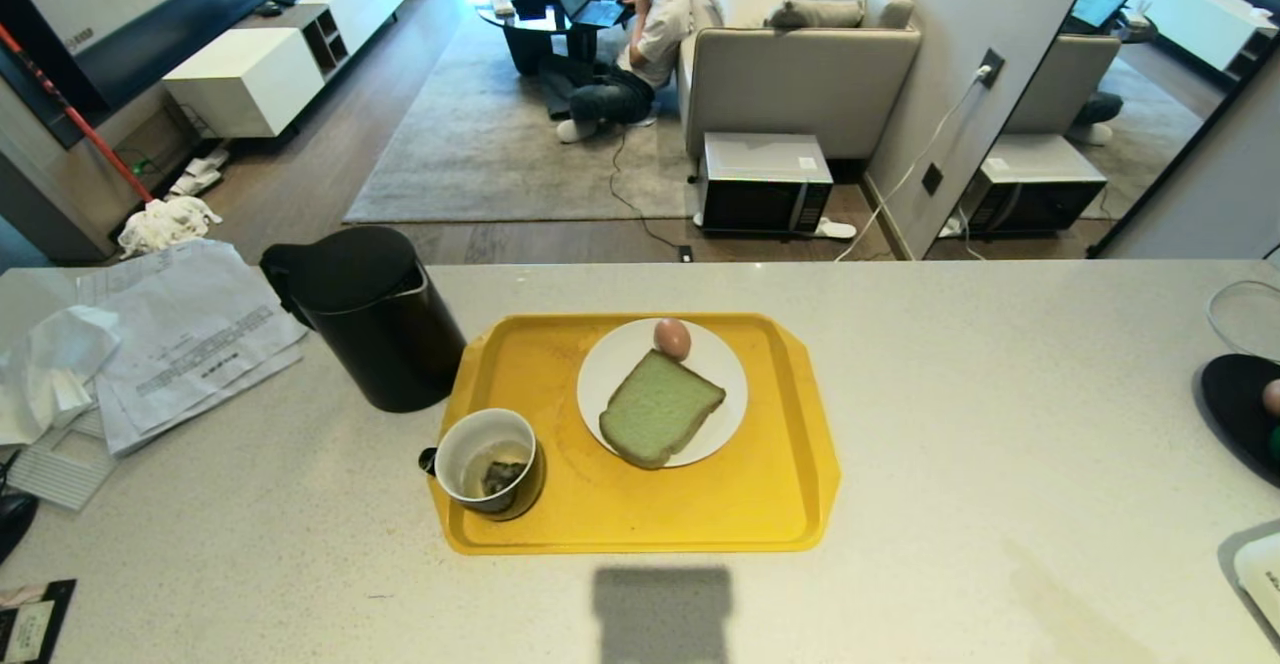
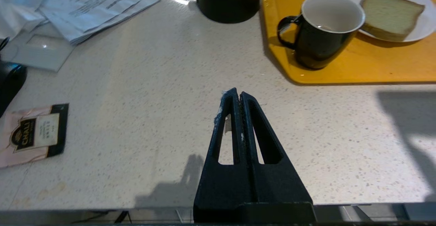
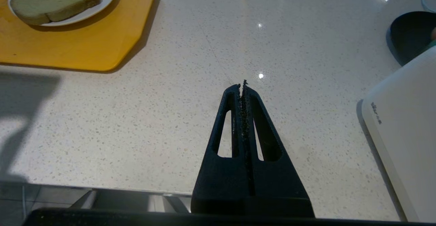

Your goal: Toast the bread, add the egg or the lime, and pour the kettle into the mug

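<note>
Surroundings: papers [image 1: 190,334] piled at the counter's left end, a tea packet [image 2: 32,134] near the front edge, a black dish [image 1: 1240,409] at the right edge, a white appliance [image 3: 405,124] just beside it.
Background: a person [image 1: 640,39] sits on the floor by the sofa, a microwave [image 1: 765,184] on the floor behind the counter.
Tray: the yellow tray [image 1: 700,504] sits mid-counter, carrying mug and plate.
Kettle: the kettle [image 1: 370,319] stands upright, touching the tray's left edge.
Mug: the mug [image 1: 490,464] is in the tray's front-left corner, something dark inside.
Plate: on the white plate [image 1: 615,364] lies the bread [image 1: 660,409], with the egg [image 1: 672,338] at its far corner.
Left gripper: the left gripper [image 2: 237,95] hovers over bare counter, fingers pressed together, holding nothing.
Right gripper: the right gripper [image 3: 242,86] likewise, fingers closed tight, empty, well apart from the tray.
</note>
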Available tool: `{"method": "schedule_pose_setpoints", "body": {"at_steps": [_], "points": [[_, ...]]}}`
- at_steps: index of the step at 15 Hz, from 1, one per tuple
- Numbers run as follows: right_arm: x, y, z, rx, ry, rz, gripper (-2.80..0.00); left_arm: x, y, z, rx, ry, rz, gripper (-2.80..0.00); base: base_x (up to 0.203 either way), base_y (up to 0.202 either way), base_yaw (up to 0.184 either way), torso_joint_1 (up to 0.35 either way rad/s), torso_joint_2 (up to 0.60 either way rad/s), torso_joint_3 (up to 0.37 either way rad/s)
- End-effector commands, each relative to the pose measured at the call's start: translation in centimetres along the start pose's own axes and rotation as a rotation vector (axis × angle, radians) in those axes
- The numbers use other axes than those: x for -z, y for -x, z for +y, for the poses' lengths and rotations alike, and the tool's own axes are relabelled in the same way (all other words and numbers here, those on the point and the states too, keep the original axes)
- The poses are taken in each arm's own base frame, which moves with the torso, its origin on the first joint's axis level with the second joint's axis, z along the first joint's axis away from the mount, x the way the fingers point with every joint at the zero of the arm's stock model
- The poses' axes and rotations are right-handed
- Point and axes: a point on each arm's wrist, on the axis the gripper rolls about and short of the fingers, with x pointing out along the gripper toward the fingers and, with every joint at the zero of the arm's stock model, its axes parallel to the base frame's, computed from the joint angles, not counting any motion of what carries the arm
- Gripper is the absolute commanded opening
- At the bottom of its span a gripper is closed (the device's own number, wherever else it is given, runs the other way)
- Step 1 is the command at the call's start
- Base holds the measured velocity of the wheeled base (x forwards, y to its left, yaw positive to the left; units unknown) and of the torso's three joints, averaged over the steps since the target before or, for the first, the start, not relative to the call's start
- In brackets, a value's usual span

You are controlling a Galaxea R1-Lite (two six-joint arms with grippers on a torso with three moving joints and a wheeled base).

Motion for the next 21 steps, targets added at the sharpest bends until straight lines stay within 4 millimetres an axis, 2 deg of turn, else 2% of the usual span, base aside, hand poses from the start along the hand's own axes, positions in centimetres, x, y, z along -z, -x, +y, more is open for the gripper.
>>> {"method": "schedule_pose_setpoints", "body": {"at_steps": [1,6,12,21], "points": [[0.04,-0.01,0.0,-0.002,0.0,0.002,-2.8,0.0,0.01,-0.01,-0.002,0.0,-0.002,-2.8,0.0,0.0,0.0,0.0,0.0,0.0],[0.04,-0.01,0.0,-0.002,0.0,0.002,-2.8,0.01,0.01,-0.01,-0.002,0.0,-0.001,-2.8,0.0,0.0,0.0,0.0,0.0,0.0],[0.03,-0.01,0.0,-0.002,0.0,0.0,-2.8,-0.01,0.01,-0.01,-0.002,-0.001,-0.003,-2.8,0.001,0.139,0.002,0.002,0.0,0.001],[0.04,-0.01,-0.01,-0.001,-0.001,0.002,-2.8,-0.01,0.01,-0.01,-0.002,-0.001,-0.003,-2.8,0.0,0.0,0.0,0.0,0.0,0.0]]}}
